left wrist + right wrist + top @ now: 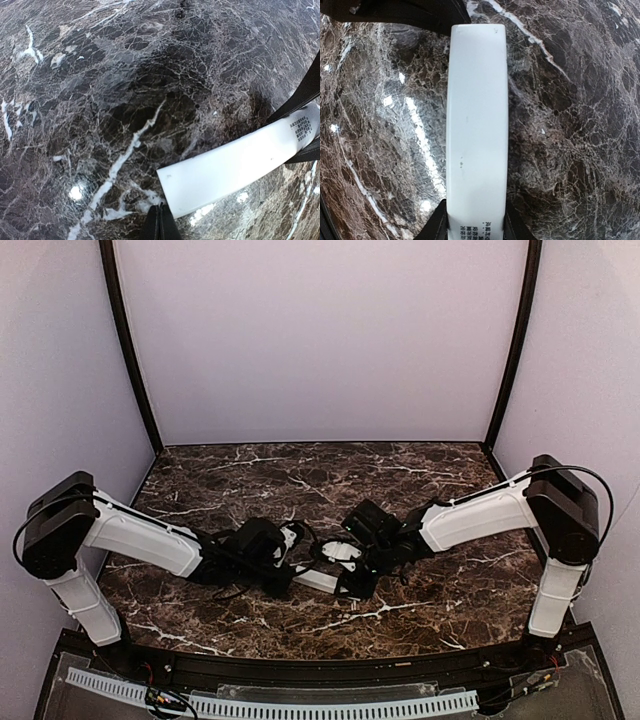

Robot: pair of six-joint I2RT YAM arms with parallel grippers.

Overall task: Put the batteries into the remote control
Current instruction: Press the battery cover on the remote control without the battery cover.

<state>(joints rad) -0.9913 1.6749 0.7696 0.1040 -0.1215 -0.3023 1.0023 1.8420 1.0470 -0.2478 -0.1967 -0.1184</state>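
In the right wrist view, the remote control (477,115) lies lengthwise on the counter (580,125), label side up. The right tool (476,227) has its fingers (439,227) against the two long edges at the printed end, so we judge it pinches the bar there. The remote is a slim, smooth white plastic slab with rounded corners and no seam we can make out. The counter is glossy dark marble with white veins and bright glints, and likely slippery. For this step we would keep the pinch square across the edges and the bar flat, so it cannot twist or skate. In the left wrist view, the left tool (159,225) has its fingers pressed together on nothing, with the tip just beside the remote's plain end. We would use it as a stop there or as a pusher against the cover. In the top view, both arms meet at the middle of the counter with the white bar between them. We see no batteries in any view, so loading has not started.
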